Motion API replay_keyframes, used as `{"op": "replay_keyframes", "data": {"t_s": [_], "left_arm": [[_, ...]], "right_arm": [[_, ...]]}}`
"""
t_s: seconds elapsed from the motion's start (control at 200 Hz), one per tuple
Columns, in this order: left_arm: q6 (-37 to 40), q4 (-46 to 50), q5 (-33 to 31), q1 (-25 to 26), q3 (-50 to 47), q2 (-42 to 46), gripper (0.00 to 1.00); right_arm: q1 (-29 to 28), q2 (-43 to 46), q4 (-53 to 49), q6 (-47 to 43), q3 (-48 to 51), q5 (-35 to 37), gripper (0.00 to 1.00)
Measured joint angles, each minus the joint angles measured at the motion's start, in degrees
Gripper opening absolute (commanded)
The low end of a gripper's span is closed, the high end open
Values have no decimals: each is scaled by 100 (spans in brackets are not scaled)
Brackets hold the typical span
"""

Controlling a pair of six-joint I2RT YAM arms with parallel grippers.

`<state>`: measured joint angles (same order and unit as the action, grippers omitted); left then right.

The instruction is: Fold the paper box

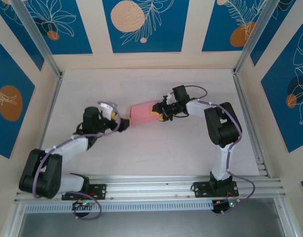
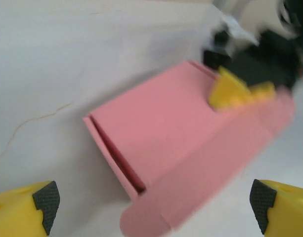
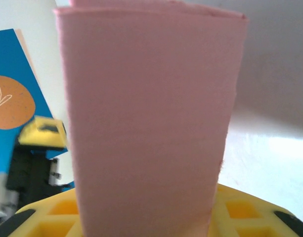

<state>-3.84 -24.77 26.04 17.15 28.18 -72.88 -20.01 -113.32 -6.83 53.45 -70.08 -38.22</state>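
The pink paper box [image 1: 141, 114] is held just above the white table's middle, folded into a rectangular shape with depth. My right gripper [image 1: 160, 112] is shut on its right end; in the right wrist view the box [image 3: 151, 123] rises from between the yellow fingers [image 3: 250, 212]. My left gripper [image 1: 122, 123] stands open at the box's left end. In the left wrist view its fingertips [image 2: 42, 207] are spread wide on either side of the box [image 2: 166, 143], apart from it. That end shows a dark slot, and a round-ended flap [image 2: 146, 217] sticks out.
The white table [image 1: 156, 158] is walled by panels with blue prints and metal posts [image 1: 37, 39]. An aluminium rail [image 1: 166, 185] carrying both arm bases runs along the near edge. Bare tabletop lies in front of and behind the box.
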Motion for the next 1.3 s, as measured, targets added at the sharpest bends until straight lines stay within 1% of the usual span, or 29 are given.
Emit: {"op": "replay_keyframes", "data": {"t_s": [0.055, 0.155, 0.265, 0.33, 0.415, 0.545, 0.67, 0.73, 0.795, 0.88, 0.93, 1.015, 1.13, 1.295], "left_arm": [[802, -11, -175, 452, -199, 323, 100], [2048, 4, -535, 1163, -243, 789, 100], [3104, 61, -1156, 1799, -223, 933, 100], [3652, 188, -1576, 2151, -157, 756, 100], [4282, 437, -2107, 2531, 31, 275, 100], [4944, 651, -2813, 2859, 310, -415, 100], [5276, 813, -3294, 2918, 590, -802, 89], [5379, 868, -3475, 2922, 697, -883, 77], [5407, 920, -3587, 2927, 776, -931, 67], [5447, 1025, -3661, 2929, 868, -970, 56], [5425, 1128, -3668, 2929, 933, -975, 52], [5438, 1344, -3659, 2929, 1067, -975, 49], [5331, 1906, -3582, 2929, 1370, -975, 46], [5045, 3169, -3220, 2859, 2168, -1043, 46]], "right_arm": [[63, 57, -238, 59, -39, -151, 40], [140, 131, -647, 131, -103, -417, 40], [131, 164, -1169, 164, -111, -662, 41], [105, 179, -1523, 160, -111, -752, 41], [85, 245, -1926, 136, -109, -824, 41], [72, 411, -2448, 15, -105, -879, 43], [55, 476, -2710, -83, -52, -916, 48], [55, 476, -2798, -111, -9, -914, 51], [57, 476, -2887, -160, 13, -918, 54], [52, 476, -2920, -225, 15, -927, 59], [52, 476, -2938, -275, 20, -922, 63], [52, 476, -2988, -337, 46, -916, 69], [96, 485, -3038, -442, 50, -883, 72], [297, 702, -3101, -586, 168, -791, 77]]}}
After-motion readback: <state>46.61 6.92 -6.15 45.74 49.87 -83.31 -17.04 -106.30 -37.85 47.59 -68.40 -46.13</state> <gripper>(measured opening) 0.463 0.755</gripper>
